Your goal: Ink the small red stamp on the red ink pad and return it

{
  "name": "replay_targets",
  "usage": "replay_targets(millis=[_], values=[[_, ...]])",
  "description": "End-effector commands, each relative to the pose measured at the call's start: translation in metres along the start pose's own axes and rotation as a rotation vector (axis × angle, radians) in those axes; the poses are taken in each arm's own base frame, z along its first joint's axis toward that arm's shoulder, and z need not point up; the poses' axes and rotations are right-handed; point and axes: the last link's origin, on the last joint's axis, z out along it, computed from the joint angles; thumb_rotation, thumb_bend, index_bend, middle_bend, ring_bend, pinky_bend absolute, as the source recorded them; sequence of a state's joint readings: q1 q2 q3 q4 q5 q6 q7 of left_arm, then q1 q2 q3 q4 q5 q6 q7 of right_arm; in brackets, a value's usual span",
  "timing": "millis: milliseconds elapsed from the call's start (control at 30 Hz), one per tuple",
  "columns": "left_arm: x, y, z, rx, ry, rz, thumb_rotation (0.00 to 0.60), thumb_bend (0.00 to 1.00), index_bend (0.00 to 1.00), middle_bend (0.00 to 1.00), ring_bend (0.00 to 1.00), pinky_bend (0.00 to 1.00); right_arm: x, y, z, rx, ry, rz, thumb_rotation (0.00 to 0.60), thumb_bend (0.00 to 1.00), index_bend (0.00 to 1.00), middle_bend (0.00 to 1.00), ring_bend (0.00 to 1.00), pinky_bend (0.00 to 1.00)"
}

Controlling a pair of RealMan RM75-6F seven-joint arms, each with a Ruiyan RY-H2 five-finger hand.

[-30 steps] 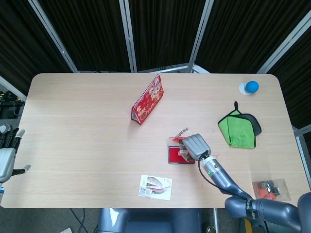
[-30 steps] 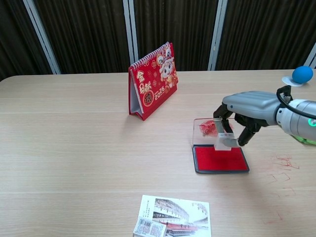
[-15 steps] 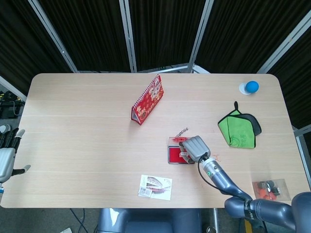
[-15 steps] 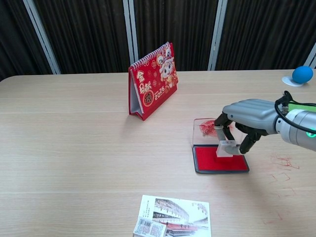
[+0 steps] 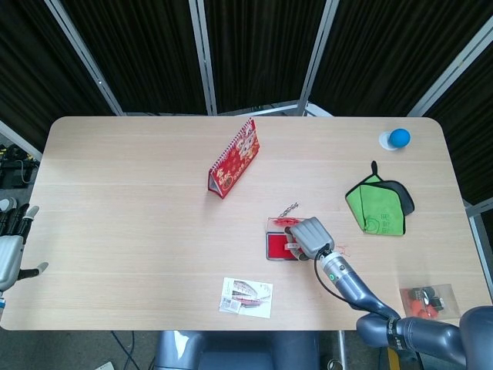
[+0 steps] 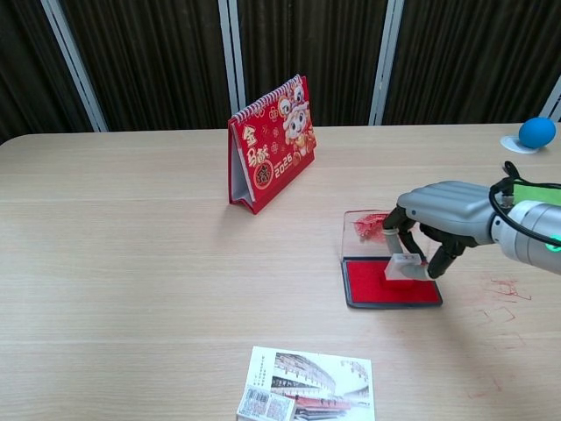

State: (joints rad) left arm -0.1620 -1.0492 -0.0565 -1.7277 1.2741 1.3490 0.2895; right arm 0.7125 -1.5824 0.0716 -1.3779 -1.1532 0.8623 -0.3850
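Observation:
The red ink pad (image 6: 390,283) lies open on the table, its clear lid (image 6: 361,225) standing up behind it; in the head view the red ink pad (image 5: 276,246) is partly under my right hand. My right hand (image 6: 441,213) (image 5: 310,233) holds the small stamp (image 6: 404,267), a clear block, with its base down on the pad's right part. The stamp is mostly hidden under the hand in the head view. My left hand (image 5: 9,252) hangs at the table's left edge, fingers apart and nothing in it.
A red desk calendar (image 6: 272,143) stands at the middle back. A printed card (image 6: 307,384) lies near the front edge. A green cloth (image 5: 377,206), a blue ball (image 5: 398,137) on a white disc and a bag of small items (image 5: 428,300) sit at the right.
My right hand has come down with the stamp, from just above the pad onto its red surface. The left hand has not moved.

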Motion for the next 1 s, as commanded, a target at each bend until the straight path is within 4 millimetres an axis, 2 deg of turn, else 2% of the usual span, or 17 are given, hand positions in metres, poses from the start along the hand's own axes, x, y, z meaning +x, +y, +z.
replay_targets(millis=[33,167,267,500,733,1000], values=[[0.0,0.0,0.0,-0.001,0.0,-0.001,0.6,0.0,0.0,0.0,0.0,0.0,0.001,0.0,-0.001,0.0,0.004,0.006,0.6,0.62,0.59,0.62,0.87,1.0],[0.0,0.0,0.0,-0.001,0.001,-0.002,0.6,0.0,0.0,0.0,0.0,0.0,0.009,0.0,-0.003,0.001,0.024,0.031,0.6,0.62,0.59,0.62,0.87,1.0],[0.001,0.0,0.0,-0.002,0.002,-0.003,0.6,0.0,0.0,0.0,0.0,0.0,0.022,0.003,-0.009,0.003,0.054,0.059,0.6,0.62,0.59,0.62,0.87,1.0],[0.002,0.0,-0.003,-0.009,0.006,-0.009,0.6,0.0,0.0,0.0,0.0,0.0,0.042,0.026,-0.033,-0.016,0.083,0.064,0.6,0.62,0.59,0.62,0.87,1.0],[0.002,0.002,-0.004,-0.018,0.004,-0.006,0.6,0.0,0.0,0.0,0.0,0.0,0.027,0.054,-0.051,-0.061,0.04,0.047,0.6,0.62,0.59,0.62,0.87,1.0],[0.0,0.004,-0.003,-0.019,-0.002,0.001,0.6,0.0,0.0,0.0,0.0,0.0,0.005,0.073,-0.053,-0.1,0.004,0.052,0.6,0.62,0.59,0.62,0.87,1.0]])
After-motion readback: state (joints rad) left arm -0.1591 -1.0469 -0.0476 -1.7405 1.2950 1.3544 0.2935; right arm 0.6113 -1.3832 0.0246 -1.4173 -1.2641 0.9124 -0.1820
